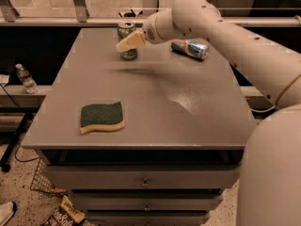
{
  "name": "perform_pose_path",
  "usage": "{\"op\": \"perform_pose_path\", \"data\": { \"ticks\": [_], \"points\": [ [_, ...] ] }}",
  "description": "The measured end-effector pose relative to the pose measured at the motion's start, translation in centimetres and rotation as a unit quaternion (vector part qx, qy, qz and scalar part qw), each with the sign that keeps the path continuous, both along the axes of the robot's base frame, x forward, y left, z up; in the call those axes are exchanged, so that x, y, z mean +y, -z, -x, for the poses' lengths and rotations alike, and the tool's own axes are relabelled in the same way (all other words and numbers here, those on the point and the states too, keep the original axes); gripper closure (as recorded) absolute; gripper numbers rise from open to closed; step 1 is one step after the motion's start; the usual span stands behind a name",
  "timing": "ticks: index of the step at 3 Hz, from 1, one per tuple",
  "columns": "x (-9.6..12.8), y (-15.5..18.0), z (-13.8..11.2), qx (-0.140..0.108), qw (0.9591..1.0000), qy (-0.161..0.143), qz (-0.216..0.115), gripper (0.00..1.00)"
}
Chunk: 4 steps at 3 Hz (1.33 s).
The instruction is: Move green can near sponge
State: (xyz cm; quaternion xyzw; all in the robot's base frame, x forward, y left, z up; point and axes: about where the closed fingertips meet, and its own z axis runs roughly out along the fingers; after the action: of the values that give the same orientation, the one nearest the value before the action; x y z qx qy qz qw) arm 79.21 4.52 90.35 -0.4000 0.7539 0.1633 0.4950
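tool (123, 44) at the upright can (128, 55), back of table (202, 126); sponge (102, 116) front left.

Upper centre: end effector (130, 42) overlapping upright green can (126, 31) at worktop (197, 112) far edge. Lower left: sponge (102, 117), well apart. Upper right: blue-and-silver can (190, 49), lying down.

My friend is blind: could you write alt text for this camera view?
The robot's gripper is at the green can, which stands at the far edge of a grey table. The sponge lies near the front left, well apart from it; a blue-and-silver can lies on its side at the back right.
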Motion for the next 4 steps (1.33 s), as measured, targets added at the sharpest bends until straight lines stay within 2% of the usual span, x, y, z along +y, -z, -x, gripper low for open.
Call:
{"op": "perform_pose_path", "data": {
  "ticks": [1, 2, 3, 4],
  "points": [
    [1.5, -0.5, -1.0, -0.01, 0.9998, -0.012, -0.011, 0.0],
    [3.0, -0.5, -1.3, -0.011, 0.9995, -0.027, -0.017, 0.17],
    [4.2, -0.9, -1.1, -0.011, 0.9987, -0.045, -0.021, 0.41],
    [4.5, -1.9, -0.2, -0.016, 0.9971, -0.064, -0.039, 0.64]
  ]
}}
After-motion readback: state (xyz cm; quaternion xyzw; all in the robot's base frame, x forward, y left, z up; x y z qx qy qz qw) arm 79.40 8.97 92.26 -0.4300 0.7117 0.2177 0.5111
